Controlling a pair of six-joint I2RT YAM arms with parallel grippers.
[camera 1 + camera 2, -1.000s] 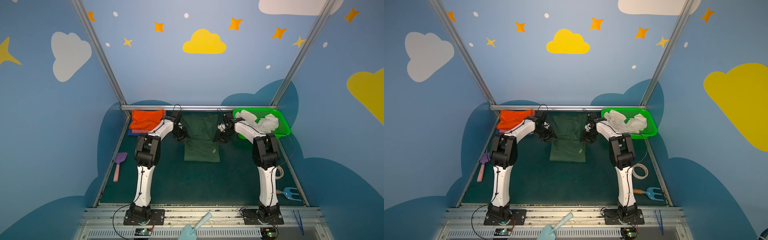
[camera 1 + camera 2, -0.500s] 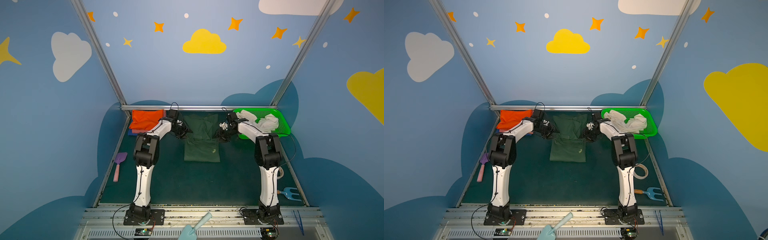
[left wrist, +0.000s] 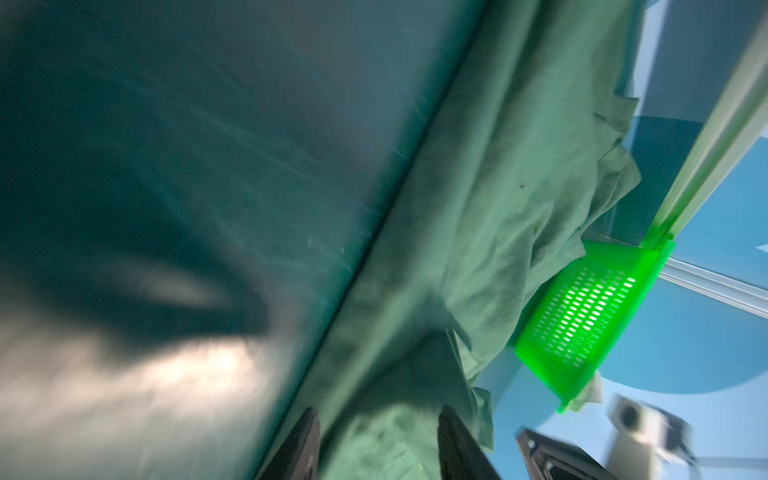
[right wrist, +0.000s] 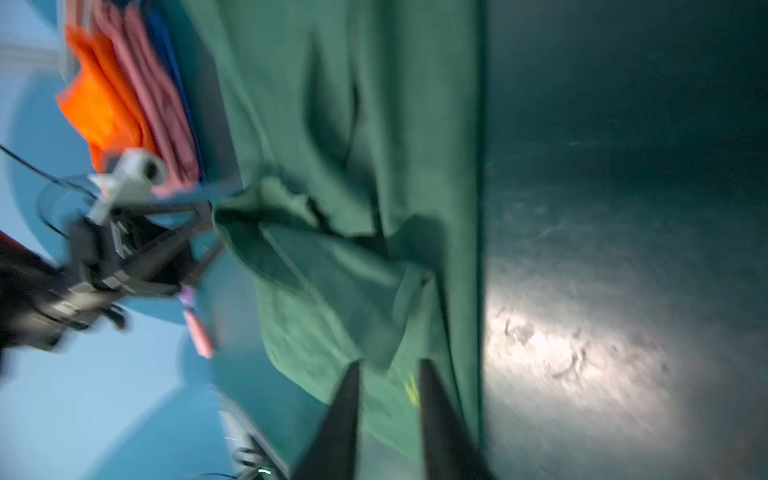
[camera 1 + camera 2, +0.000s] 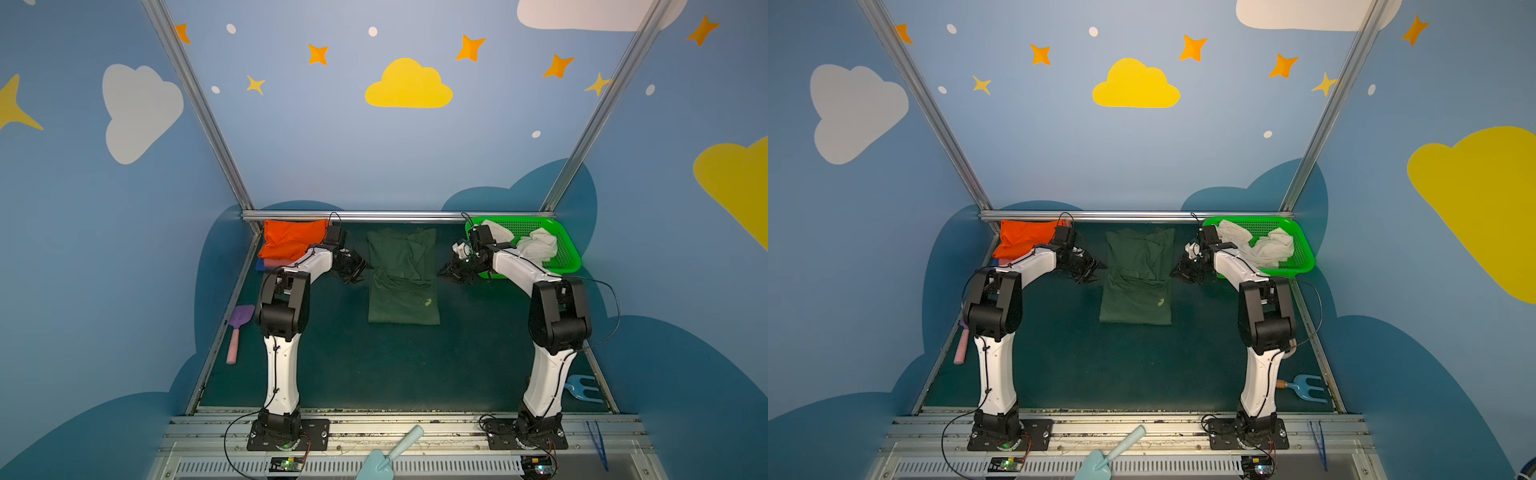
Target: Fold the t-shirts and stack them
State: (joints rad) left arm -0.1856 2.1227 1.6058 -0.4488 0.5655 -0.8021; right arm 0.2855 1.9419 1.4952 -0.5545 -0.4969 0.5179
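Observation:
The dark green t-shirt point(image 5: 401, 274) point(image 5: 1138, 274) lies as a long narrow strip mid-table, its far half rumpled. My left gripper point(image 5: 357, 268) point(image 5: 1094, 270) point(image 3: 378, 411) hovers open at the shirt's left edge, gripping nothing. Just off the right edge, my right gripper point(image 5: 444, 272) point(image 5: 1177, 270) point(image 4: 389, 362) shows a narrow gap and holds no cloth. An orange t-shirt point(image 5: 291, 241) point(image 4: 104, 108) tops a stack over a pink one point(image 4: 153, 95) and a blue one point(image 4: 170, 70) at the back left. A white t-shirt point(image 5: 536, 245) sits crumpled in the green basket point(image 5: 565, 257).
A purple-and-pink toy shovel point(image 5: 237, 332) lies by the left wall. A blue toy rake point(image 5: 582, 388) rests at the right front. A pale blue trowel point(image 5: 390, 453) and blue tweezers point(image 5: 598, 444) lie on the front rail. A metal bar point(image 5: 395, 215) bounds the back.
The left gripper has drawn back a little leftward from the green shirt. The right gripper has shifted slightly right and its jaws have narrowed. The shirt looks unchanged.

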